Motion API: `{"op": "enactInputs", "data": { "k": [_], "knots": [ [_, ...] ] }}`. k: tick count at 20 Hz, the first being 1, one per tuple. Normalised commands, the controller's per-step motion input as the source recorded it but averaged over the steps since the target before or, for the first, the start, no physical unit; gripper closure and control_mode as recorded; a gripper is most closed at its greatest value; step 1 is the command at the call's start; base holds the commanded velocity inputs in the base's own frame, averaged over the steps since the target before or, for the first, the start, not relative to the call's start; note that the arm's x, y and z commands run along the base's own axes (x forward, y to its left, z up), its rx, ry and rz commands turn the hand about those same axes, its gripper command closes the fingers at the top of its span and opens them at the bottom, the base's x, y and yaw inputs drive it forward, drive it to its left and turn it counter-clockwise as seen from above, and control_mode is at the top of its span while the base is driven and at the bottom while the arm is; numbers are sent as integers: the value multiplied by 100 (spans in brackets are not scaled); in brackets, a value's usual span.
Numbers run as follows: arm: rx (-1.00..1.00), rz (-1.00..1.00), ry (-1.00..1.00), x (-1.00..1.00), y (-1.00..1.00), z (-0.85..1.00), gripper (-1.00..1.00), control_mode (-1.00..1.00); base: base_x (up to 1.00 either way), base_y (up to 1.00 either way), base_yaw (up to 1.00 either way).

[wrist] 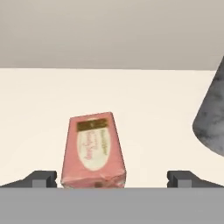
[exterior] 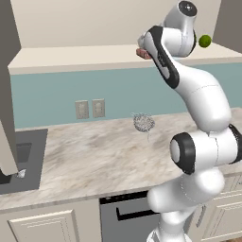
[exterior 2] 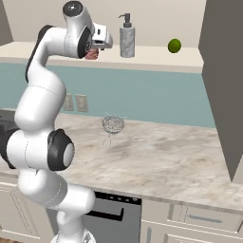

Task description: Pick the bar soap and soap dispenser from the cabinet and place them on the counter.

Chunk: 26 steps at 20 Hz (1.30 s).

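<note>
The bar soap (wrist: 92, 151), a small pinkish-red block with a pale label, lies flat on the cream shelf of the cabinet (wrist: 144, 100). My gripper (wrist: 113, 180) is open, with one fingertip on each side of the soap's near end and not touching it. From the base views the soap (exterior: 142, 53) (exterior 2: 91, 54) peeks out beside my hand at the shelf's edge. The soap dispenser (exterior 2: 126, 40), a grey speckled bottle with a dark pump, stands upright on the shelf just right of the soap; its side shows as the dispenser (wrist: 212, 122) at the hand view's right edge. Below lies the marbled counter (exterior: 94, 151) (exterior 2: 166, 152).
A green lime (exterior: 204, 41) (exterior 2: 174, 45) sits farther right on the shelf. A wire-mesh ball (exterior: 143, 123) (exterior 2: 113, 124) rests on the counter by the backsplash. Open cabinet doors (exterior: 4, 94) (exterior 2: 223, 71) hang at both sides. The dark sink (exterior: 23, 156) is at the left.
</note>
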Motion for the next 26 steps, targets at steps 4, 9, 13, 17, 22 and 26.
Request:
{"op": "enactInputs", "data": {
  "k": [4, 9, 13, 17, 22, 26],
  "knots": [
    [0, 0, 11, 23, 7, -4, -100, -100, 0, 0, 0],
    [0, -1, 8, 7, 7, -16, -100, -100, 0, 0, 0],
    [0, 0, 3, 15, 5, -12, -100, -100, 0, 0, 0],
    [0, 0, 0, 23, 1, -17, -100, -100, 0, 0, 0],
    [0, 0, 1, 14, 7, -23, -100, -100, 0, 0, 0],
    [0, 0, 3, 0, 11, -17, -100, -100, 0, 0, 0]
  ]
}}
